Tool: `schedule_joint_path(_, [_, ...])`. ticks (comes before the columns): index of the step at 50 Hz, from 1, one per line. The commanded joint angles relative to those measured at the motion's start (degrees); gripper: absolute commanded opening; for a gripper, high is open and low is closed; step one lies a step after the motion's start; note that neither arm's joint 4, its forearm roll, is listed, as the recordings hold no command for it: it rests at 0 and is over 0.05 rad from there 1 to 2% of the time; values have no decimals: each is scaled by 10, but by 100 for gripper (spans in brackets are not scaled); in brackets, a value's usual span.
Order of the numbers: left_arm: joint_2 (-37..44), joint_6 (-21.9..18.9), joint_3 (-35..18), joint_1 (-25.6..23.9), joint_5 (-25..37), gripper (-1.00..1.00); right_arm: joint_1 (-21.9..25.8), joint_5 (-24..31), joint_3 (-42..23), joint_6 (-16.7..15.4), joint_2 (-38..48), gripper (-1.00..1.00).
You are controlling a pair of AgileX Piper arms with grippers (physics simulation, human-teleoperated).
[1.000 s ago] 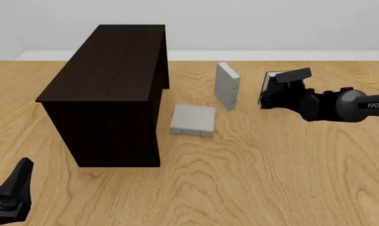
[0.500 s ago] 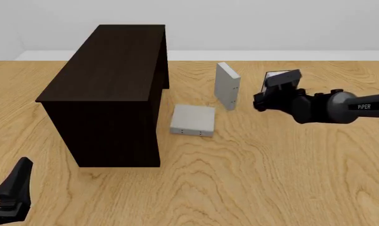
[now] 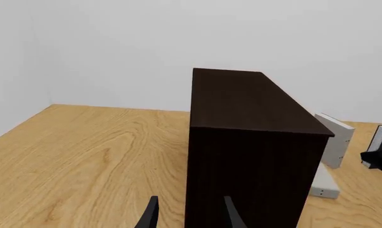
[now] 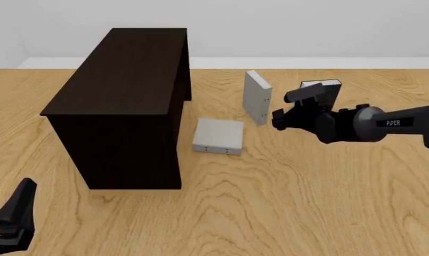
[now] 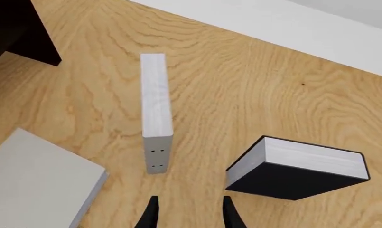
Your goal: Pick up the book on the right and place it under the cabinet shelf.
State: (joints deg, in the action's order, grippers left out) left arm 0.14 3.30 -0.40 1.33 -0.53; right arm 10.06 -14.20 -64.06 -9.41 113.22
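Observation:
The book point(image 4: 257, 98) is the light grey one standing upright on its edge, right of the cabinet shelf point(image 4: 122, 90), a big dark box. In the right wrist view the book point(image 5: 156, 109) shows its narrow edge with tiny dots. My right gripper point(image 4: 289, 106) hovers just right of it, open and empty, with its fingertips point(image 5: 151, 213) a short way from the book's near end. My left gripper point(image 4: 11, 221) stays open and empty at the near left corner, facing the cabinet shelf point(image 3: 247, 142). The book point(image 3: 335, 137) peeks out behind it.
A second grey book point(image 4: 218, 135) lies flat between the cabinet and the upright one, also seen as the flat grey book point(image 5: 32, 180). A black-covered book with white pages point(image 4: 326, 88) stands behind my right gripper, and shows as the black book point(image 5: 298, 168) in the wrist view.
My right gripper has moved left, away from the black book and toward the upright grey book. The left arm and all books have stayed put.

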Motion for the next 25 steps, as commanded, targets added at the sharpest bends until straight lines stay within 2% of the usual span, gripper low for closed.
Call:
schedule_joint_path(1, [0,2,-2,1,1,100,13,-5,0,10,13,100])
schedule_joint_path(25, [-1,4,-1,1,-1,100,22,-11,1,21,33,100])
